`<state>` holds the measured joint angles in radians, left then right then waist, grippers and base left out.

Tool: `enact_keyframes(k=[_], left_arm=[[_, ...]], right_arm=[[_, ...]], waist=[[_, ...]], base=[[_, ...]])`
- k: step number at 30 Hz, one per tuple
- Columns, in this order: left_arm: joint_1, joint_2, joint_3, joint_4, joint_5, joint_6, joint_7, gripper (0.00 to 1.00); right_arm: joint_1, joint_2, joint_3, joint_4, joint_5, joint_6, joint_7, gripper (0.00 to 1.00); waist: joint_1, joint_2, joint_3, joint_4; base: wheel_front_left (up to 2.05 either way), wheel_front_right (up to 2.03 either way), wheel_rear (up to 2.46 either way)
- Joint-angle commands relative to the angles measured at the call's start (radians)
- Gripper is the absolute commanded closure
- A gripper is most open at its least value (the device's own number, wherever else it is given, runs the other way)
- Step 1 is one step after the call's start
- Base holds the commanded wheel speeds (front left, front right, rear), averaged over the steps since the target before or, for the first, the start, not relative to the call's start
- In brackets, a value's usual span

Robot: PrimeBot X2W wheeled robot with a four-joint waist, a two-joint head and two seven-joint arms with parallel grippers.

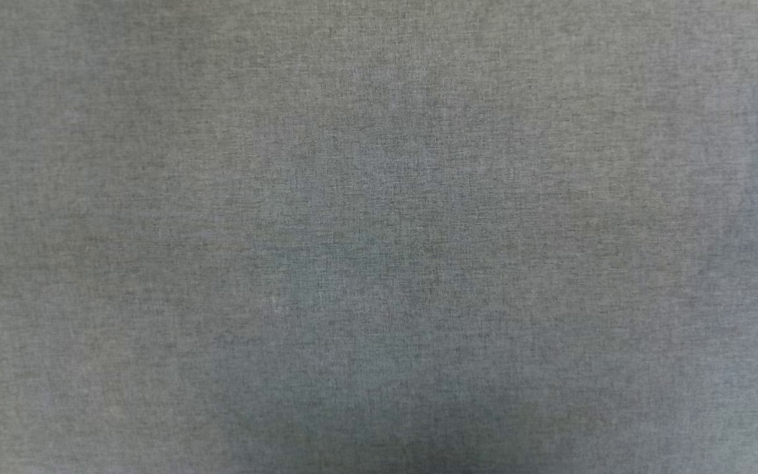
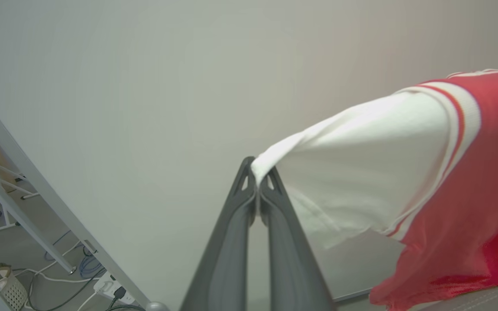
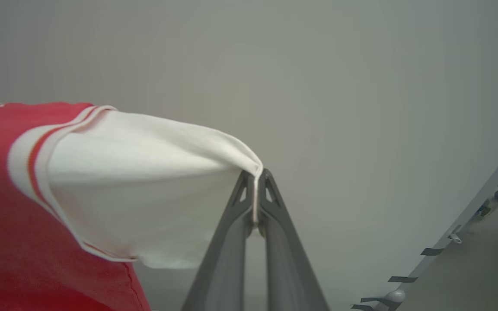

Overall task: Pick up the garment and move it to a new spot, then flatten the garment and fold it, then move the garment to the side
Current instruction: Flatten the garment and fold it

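You have bare pale surface beyond both grippers, ending at one slanted edge on the left and another edge on the right. Count one garment and two grippers. The left gripper is pinched tight on one white sleeve tip and the right gripper on the other white sleeve tip, with the garment stretched between them.

Red garment stretched out by its sleeves
The left claw and right claw each pinch a white sleeve tip; striped trim borders the red body.
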<state>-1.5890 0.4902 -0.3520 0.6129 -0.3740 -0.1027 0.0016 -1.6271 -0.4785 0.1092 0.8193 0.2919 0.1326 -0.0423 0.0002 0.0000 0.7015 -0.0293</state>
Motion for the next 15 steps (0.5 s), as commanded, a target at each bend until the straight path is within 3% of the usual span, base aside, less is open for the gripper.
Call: enact_keyframes(k=[1,7,15], left_arm=[[0.043,-0.011,-0.002,0.016,-0.015,-0.004,-0.024,1.00],[0.227,-0.065,-0.033,0.088,-0.052,-0.011,-0.104,1.00],[0.508,-0.118,-0.060,0.132,-0.106,-0.015,-0.170,1.00]], right_arm=[[0.047,0.003,0.010,0.012,0.017,-0.002,-0.014,1.00],[0.249,0.004,0.093,0.018,0.099,-0.002,-0.035,1.00],[0.546,-0.042,0.179,-0.046,0.265,-0.002,-0.020,1.00]], waist=[[-0.0002,0.0000,-0.024,0.004],[-0.0002,0.0000,-0.109,0.013],[-0.0002,0.0000,-0.244,0.024]], base=[[0.00,0.00,0.00],[0.00,0.00,0.00],[0.00,0.00,0.00]])
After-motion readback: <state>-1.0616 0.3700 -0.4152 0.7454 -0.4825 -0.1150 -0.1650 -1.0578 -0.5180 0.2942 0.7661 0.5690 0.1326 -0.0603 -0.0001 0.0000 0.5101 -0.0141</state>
